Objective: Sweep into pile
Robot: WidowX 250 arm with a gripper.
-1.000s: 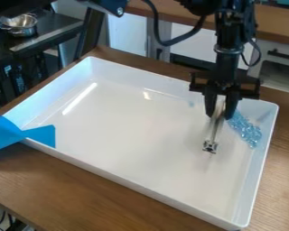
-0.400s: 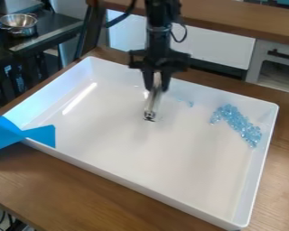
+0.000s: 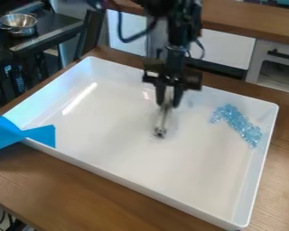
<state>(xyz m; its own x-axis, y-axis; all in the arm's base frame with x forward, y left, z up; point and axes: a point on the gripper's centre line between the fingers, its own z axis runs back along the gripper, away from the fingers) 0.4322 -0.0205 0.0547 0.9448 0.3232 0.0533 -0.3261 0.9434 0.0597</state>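
Observation:
The gripper [image 3: 168, 104] hangs over the upper middle of the white tray, shut on a slim light-coloured tool [image 3: 163, 120]. The tool slants down and slightly left, its metallic end close above or on the tray floor; actual contact cannot be told. To the gripper's right, blue translucent beads [image 3: 239, 122] lie in an elongated pile along the tray's right side, apart from the tool. Part of the tray floor behind the fingers is hidden.
The tray's raised white rim [image 3: 128, 178] surrounds the work area on a wooden table [image 3: 68, 189]. Blue tape [image 3: 39, 134] covers its left corner. A metal pot [image 3: 18, 25] stands on a dark surface at the upper left.
The gripper with the tool first went left from beside the bead pile, then came slightly right and toward the camera. Several loose beads seen right of the tool earlier are no longer visible there.

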